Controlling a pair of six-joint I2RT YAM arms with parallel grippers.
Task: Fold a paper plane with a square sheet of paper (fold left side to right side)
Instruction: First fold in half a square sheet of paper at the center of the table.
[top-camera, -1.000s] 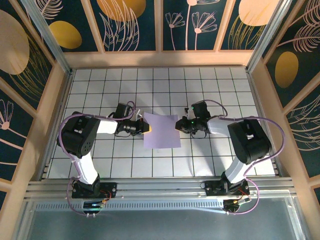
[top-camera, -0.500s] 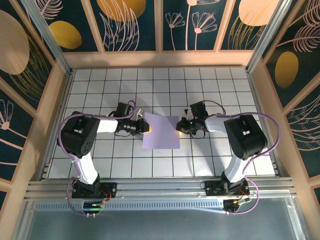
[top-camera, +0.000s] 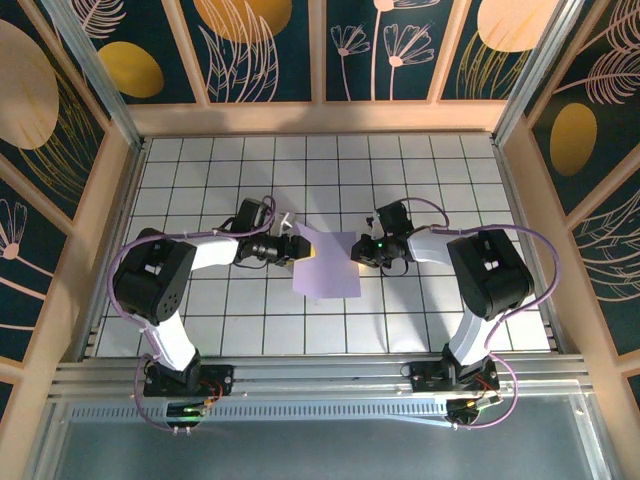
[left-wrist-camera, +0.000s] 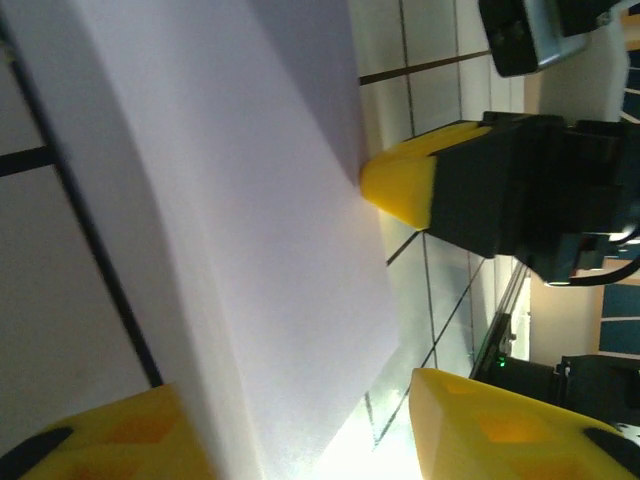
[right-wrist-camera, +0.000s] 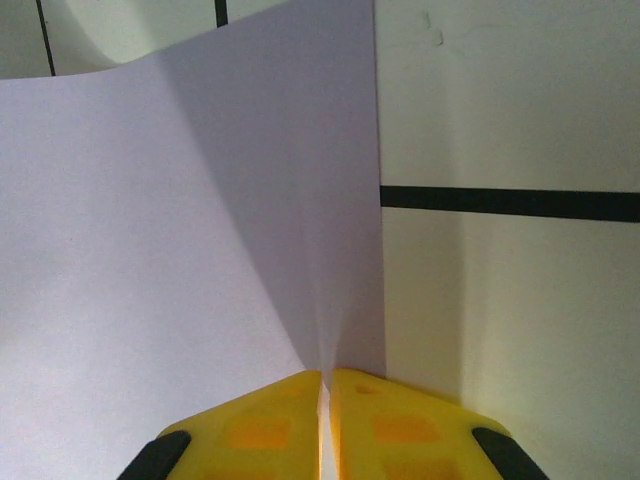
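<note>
Right hand (right-wrist-camera: 325, 385) pinching paper (right-wrist-camera: 180, 250), lavender, bowed

Overhead camera looking down on the table (top-camera: 200, 170), wrist cameras low, close, both showing the square sheet of paper (top-camera: 328, 270)

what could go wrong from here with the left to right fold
1. The left gripper has its jaws apart at the left edge of the square sheet of paper, which bows upward. With no pinch there, that edge may flop back or crease off-line.
2. The right gripper is shut on only the sheet's right edge, so any pull could drag the sheet askew or wrinkle it.
</note>
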